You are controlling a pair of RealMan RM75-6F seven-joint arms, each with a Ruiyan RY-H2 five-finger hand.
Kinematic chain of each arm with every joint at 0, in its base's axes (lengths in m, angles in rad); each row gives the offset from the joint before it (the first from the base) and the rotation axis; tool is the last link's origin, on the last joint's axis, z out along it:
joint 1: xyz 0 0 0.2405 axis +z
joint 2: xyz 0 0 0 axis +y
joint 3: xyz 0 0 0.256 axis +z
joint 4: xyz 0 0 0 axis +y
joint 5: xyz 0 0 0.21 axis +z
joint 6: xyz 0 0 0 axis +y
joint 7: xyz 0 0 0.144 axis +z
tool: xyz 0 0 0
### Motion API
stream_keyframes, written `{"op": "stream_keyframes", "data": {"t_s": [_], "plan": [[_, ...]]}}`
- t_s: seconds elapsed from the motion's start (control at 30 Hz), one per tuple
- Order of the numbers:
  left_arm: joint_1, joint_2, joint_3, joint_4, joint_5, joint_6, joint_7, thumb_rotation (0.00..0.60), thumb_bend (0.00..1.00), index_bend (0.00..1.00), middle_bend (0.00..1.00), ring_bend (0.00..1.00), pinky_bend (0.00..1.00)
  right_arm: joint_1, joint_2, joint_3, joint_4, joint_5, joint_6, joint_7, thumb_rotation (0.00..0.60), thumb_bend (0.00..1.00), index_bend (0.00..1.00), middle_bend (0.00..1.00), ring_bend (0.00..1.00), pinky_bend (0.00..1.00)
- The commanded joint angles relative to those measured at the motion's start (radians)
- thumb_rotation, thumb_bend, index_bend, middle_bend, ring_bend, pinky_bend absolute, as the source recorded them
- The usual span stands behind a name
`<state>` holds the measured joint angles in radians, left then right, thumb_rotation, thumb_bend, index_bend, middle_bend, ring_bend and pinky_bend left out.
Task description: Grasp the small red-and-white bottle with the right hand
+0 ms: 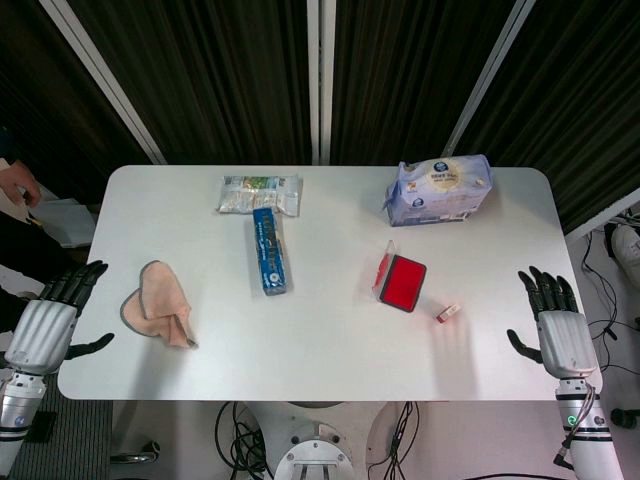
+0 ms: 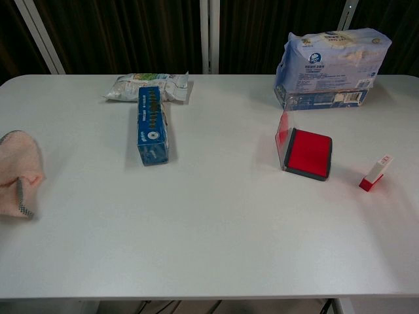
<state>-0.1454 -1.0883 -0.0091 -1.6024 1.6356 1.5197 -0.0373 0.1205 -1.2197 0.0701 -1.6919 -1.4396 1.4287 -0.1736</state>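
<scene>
The small red-and-white bottle (image 1: 447, 313) lies on the tabletop (image 1: 320, 340) just right of the red ink pad (image 1: 403, 282). The right hand (image 1: 556, 330) hangs empty, fingers spread, above the tabletop, just inside its right edge. Approach from the right, clear of the pad, and pinch across the bottle's narrow body

The cloth (image 1: 159, 312) is lying far left on the table (image 1: 320, 350). The box (image 1: 269, 250) is sitting just near of the packet (image 1: 259, 193). The small bottle (image 1: 447, 313) is lying right of the open case (image 1: 401, 281), with the wipes pack (image 1: 440, 189) behind.
</scene>
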Motion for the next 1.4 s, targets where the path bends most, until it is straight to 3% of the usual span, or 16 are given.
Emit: {"op": "stream_keyframes", "data": {"t_s": [0.03,0.27,0.43,0.7,0.93,1.4], "plan": [[0.0,-0.001,0.0,-0.001,0.0,0.0,0.001,0.598,0.02,0.06,0.09,0.08,0.18,-0.001,0.0,-0.002,0.003,0.0,-0.001,0.005,0.6,0.17,0.0,0.0,0.0,0.0],[-0.002,-0.004,0.003,-0.003,0.004,-0.006,0.006,0.597,0.02,0.06,0.09,0.08,0.18,0.003,0.005,-0.007,0.018,0.0,-0.019,0.008,0.6,0.18,0.0,0.0,0.0,0.0],[-0.007,-0.006,0.0,-0.001,-0.002,-0.015,0.006,0.595,0.02,0.06,0.09,0.08,0.18,0.055,0.049,-0.024,0.05,-0.03,-0.107,-0.053,0.6,0.18,0.0,0.0,0.0,0.0],[-0.019,-0.017,-0.004,0.0,-0.015,-0.039,0.014,0.598,0.02,0.06,0.09,0.08,0.18,0.204,0.121,-0.054,0.212,-0.256,-0.211,-0.238,0.6,0.17,0.0,0.02,0.0,0.0],[-0.024,-0.024,-0.004,-0.001,-0.017,-0.047,0.021,0.596,0.02,0.06,0.09,0.08,0.18,0.298,0.085,-0.094,0.321,-0.339,-0.295,-0.077,0.6,0.15,0.07,0.11,0.0,0.0],[-0.024,-0.027,0.002,0.018,-0.027,-0.059,0.004,0.597,0.02,0.06,0.09,0.08,0.18,0.331,-0.079,-0.127,0.509,-0.354,-0.278,0.075,0.6,0.15,0.17,0.2,0.0,0.0]]}}
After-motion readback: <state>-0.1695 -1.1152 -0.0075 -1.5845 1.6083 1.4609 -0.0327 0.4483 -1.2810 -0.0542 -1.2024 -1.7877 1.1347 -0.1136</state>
